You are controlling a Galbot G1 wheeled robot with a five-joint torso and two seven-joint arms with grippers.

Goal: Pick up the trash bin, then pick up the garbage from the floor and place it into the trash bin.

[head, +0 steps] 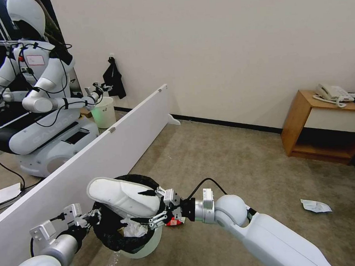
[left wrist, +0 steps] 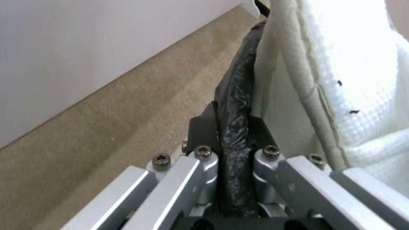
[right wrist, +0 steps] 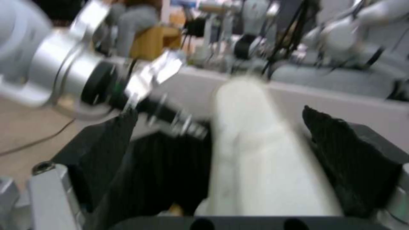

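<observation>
Left hand (left wrist: 232,153): fingers pressed together on the bag-lined rim of the trash bin (head: 111,230), holding it tilted.
Right hand (head: 159,208): fingers spread to either side of a white slipper (head: 123,198); the blurred wrist view suggests they are not clamping it.
Slipper: lying across the bin's mouth, between the two hands.
Bin contents: crumpled tissue (head: 132,230) below the slipper.
Floor (head: 245,165): white wrapper (head: 315,206) well off beyond the right arm.

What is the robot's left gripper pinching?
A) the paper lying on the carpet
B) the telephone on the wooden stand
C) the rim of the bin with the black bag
C: the left gripper is shut on the black-lined rim of the bin, while the right gripper is at the white slipper lying across its top.
</observation>
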